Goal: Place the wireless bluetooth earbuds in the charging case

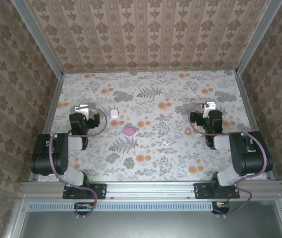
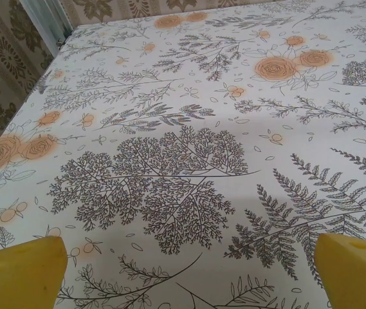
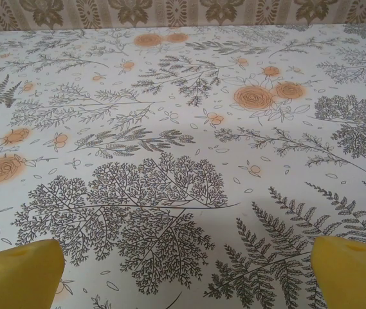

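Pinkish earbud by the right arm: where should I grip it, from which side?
Pinch the pinkish earbud across its body from straight above: it lies low on the table and is tiny, so a sideways approach would likely push it.

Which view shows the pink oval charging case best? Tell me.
Top external: the pink oval charging case lies whole and unobstructed near the centre of the floral tabletop. The wrist views face other patches of it.
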Robot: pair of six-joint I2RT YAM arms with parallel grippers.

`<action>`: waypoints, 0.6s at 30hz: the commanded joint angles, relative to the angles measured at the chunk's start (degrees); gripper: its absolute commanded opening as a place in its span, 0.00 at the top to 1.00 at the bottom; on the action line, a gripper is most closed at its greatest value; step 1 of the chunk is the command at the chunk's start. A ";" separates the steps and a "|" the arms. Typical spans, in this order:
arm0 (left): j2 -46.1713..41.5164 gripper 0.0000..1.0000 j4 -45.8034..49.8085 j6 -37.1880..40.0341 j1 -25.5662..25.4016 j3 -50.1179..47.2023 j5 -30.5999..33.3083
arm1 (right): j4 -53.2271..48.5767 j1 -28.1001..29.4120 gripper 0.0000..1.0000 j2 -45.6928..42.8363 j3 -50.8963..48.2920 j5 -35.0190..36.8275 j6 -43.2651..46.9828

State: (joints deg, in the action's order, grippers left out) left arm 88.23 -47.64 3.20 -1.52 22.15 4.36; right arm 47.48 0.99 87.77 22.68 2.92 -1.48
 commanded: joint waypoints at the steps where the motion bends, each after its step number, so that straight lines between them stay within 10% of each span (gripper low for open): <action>1: -0.43 0.00 -0.88 -0.82 -0.05 0.96 -0.17 | 1.36 -0.29 0.00 -0.14 0.72 -0.90 -0.02; 18: -0.43 0.00 -0.32 -0.04 0.32 1.23 -3.36 | 1.46 -0.64 0.00 -0.11 0.64 -1.33 -0.37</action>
State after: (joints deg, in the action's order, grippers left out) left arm 88.23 -47.62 3.22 -1.41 22.15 2.98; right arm 47.48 0.51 87.77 22.68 2.52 -1.50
